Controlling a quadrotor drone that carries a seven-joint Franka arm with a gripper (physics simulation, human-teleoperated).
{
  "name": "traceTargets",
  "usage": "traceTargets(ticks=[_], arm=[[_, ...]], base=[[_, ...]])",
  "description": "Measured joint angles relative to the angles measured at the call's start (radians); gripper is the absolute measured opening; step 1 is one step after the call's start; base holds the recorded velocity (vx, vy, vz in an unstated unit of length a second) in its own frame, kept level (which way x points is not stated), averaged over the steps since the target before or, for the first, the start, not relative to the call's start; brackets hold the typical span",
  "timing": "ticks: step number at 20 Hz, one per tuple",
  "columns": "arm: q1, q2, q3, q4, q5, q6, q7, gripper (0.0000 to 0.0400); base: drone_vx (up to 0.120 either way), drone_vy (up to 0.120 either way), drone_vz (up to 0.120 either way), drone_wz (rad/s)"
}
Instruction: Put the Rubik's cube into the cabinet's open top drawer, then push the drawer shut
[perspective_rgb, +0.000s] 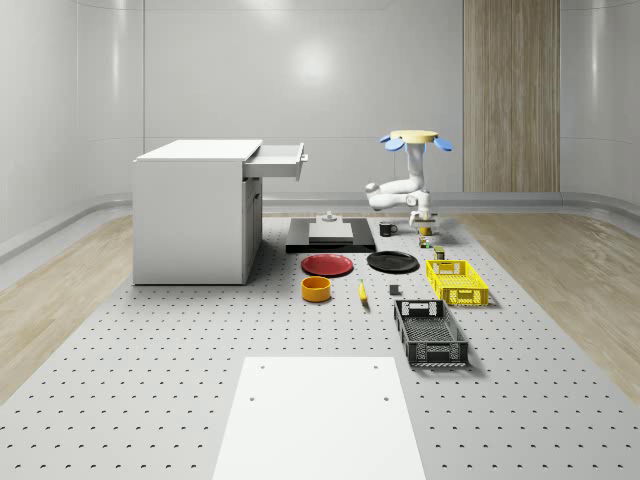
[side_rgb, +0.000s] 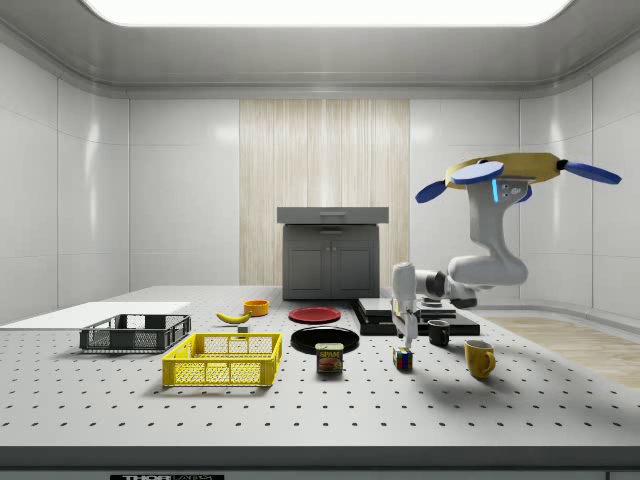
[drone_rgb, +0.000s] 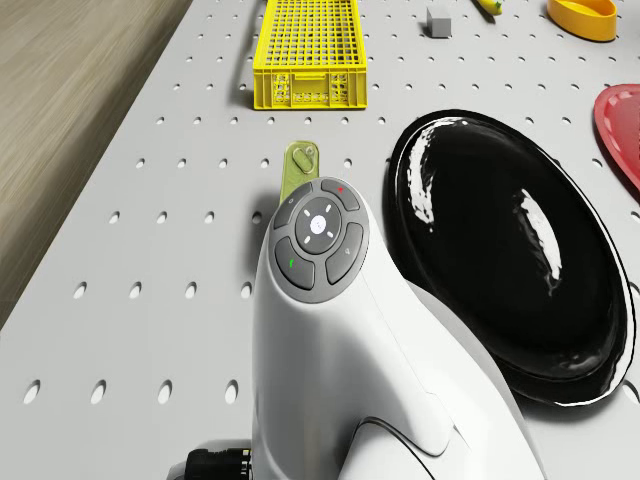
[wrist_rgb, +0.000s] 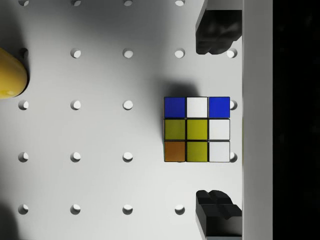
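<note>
The Rubik's cube (side_rgb: 403, 358) rests on the perforated table, between a tin can and a yellow mug (side_rgb: 479, 357). In the wrist view the cube (wrist_rgb: 197, 129) lies between the two dark fingertips (wrist_rgb: 215, 32), which stand wide apart. My gripper (side_rgb: 406, 337) is open and hangs just above the cube, pointing straight down. The drone (side_rgb: 515, 175) hovers over the table's far part behind the cube, in the whole-scene view's right half (perspective_rgb: 415, 140). The white cabinet (perspective_rgb: 190, 210) stands at the whole-scene view's left with its top drawer (perspective_rgb: 275, 160) pulled open.
A black plate (perspective_rgb: 392, 262), red plate (perspective_rgb: 327, 264), orange bowl (perspective_rgb: 316, 289) and banana (perspective_rgb: 362, 292) lie between cube and cabinet. A yellow basket (perspective_rgb: 457, 282) and black basket (perspective_rgb: 430, 333) sit nearer the front. A black mug (side_rgb: 439, 332) and a tin can (side_rgb: 329, 357) stand close to the cube.
</note>
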Motion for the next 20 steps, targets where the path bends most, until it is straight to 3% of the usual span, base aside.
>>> traceTargets(ticks=[3, 14, 20], arm=[[-0.003, -0.012, 0.002, 0.001, 0.004, 0.012, 0.003, 0.04], [0.021, -0.07, -0.077, 0.019, -0.058, 0.093, -0.029, 0.04], [-0.005, -0.08, -0.085, 0.048, -0.066, 0.116, -0.029, 0.04]], base=[[0.0, 0.0, -0.107, 0.0], [0.0, 0.0, 0.0, 0.0], [0.0, 0.0, 0.0, 0.0]])
